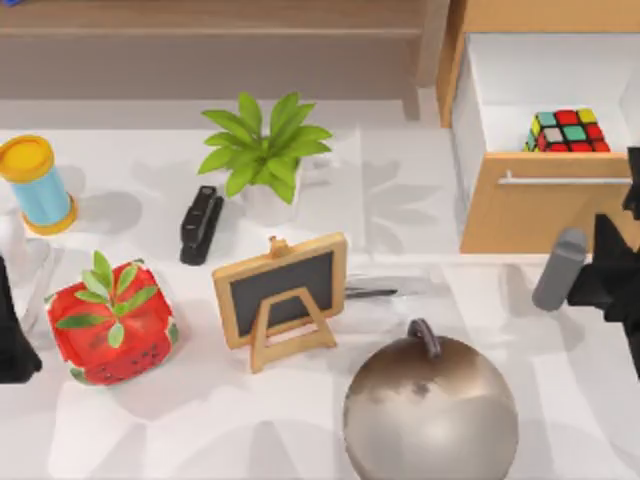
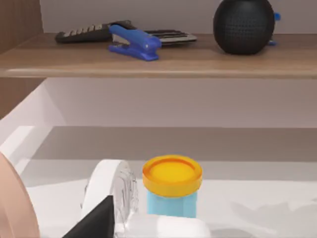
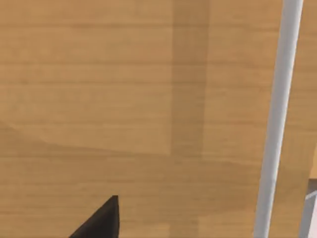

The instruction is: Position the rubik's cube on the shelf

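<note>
The rubik's cube (image 1: 568, 131) lies inside the open white drawer (image 1: 545, 210) of the light-wood cabinet at the table's right. Along the back runs the wooden shelf (image 1: 200, 45), with its upright post near the cabinet; the left wrist view shows the shelf board (image 2: 198, 62). My right gripper (image 1: 612, 270) is at the right edge, in front of the drawer and close to its silver handle (image 3: 277, 119). It is below the cube in the top view and apart from it. My left gripper (image 1: 12, 340) is parked at the left edge.
The shelf holds a blue stapler (image 2: 134, 42), a remote (image 2: 81, 33) and a black speaker (image 2: 243, 26). The table carries a strawberry box (image 1: 112, 325), blue jar (image 1: 35, 185), plant (image 1: 265, 150), black stapler (image 1: 200, 225), chalkboard easel (image 1: 282, 295) and metallic ball (image 1: 430, 410).
</note>
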